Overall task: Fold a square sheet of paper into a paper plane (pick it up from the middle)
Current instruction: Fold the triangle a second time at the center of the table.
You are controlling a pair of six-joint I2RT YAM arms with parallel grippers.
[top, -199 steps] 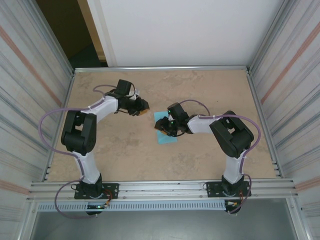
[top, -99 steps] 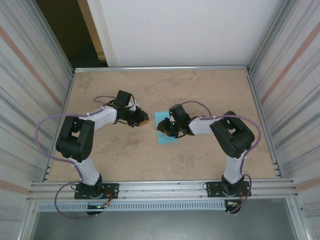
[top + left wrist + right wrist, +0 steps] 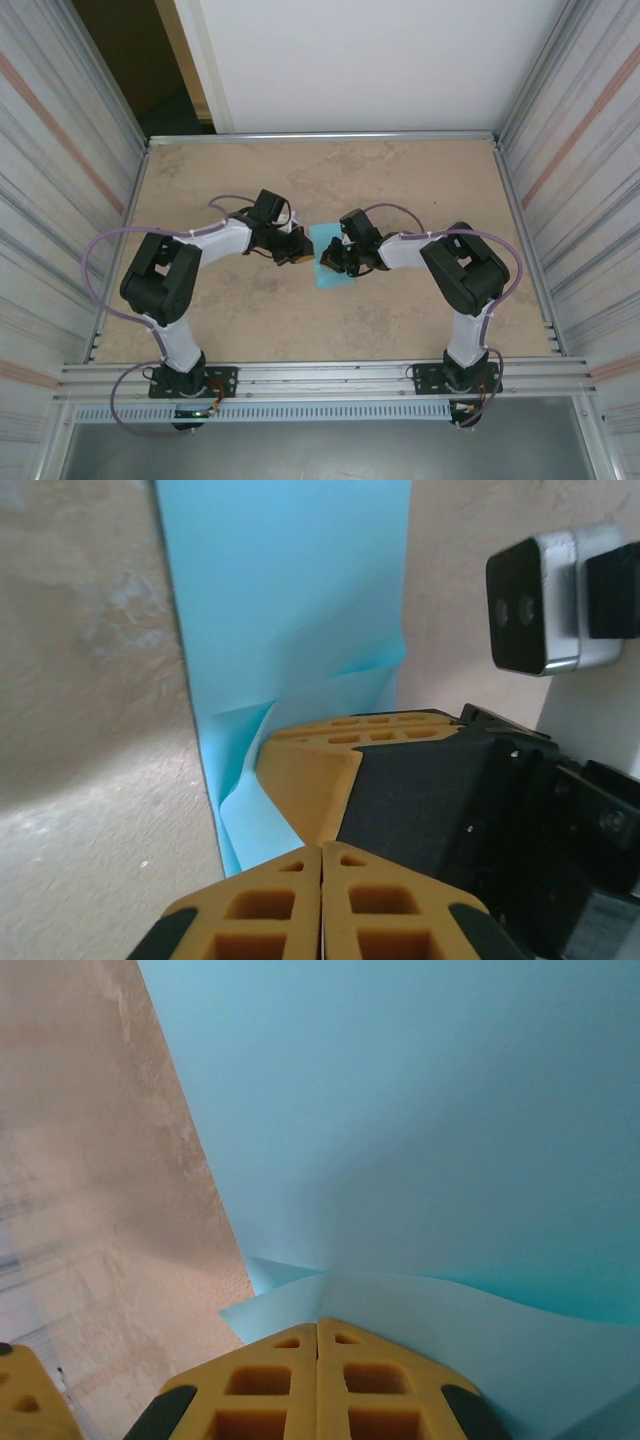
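Observation:
The square sheet of paper (image 3: 334, 279) lies light blue on the tan table, between the two arms. My right gripper (image 3: 327, 262) is shut on its left part and pinches up a small ridge of paper (image 3: 400, 1300) at its fingertips (image 3: 318, 1325). That ridge and the right gripper's yellow fingers (image 3: 310, 770) stand over the sheet (image 3: 290, 600) in the left wrist view. My left gripper (image 3: 299, 256) is shut just beside the sheet's left edge. Its tips (image 3: 321, 848) nearly touch the right gripper's fingers, and I see no paper between them. No paper plane shape is visible.
The table (image 3: 400, 180) is walled by metal rails and ribbed side panels. The right arm's wrist camera (image 3: 540, 600) sits close in front of the left gripper. A corner of the left gripper's yellow finger (image 3: 20, 1390) shows at the lower left of the right wrist view.
The left arm has drawn back and slightly right, to the sheet's left edge, and its jaws have closed. The right gripper has closed on the sheet where it hovered.

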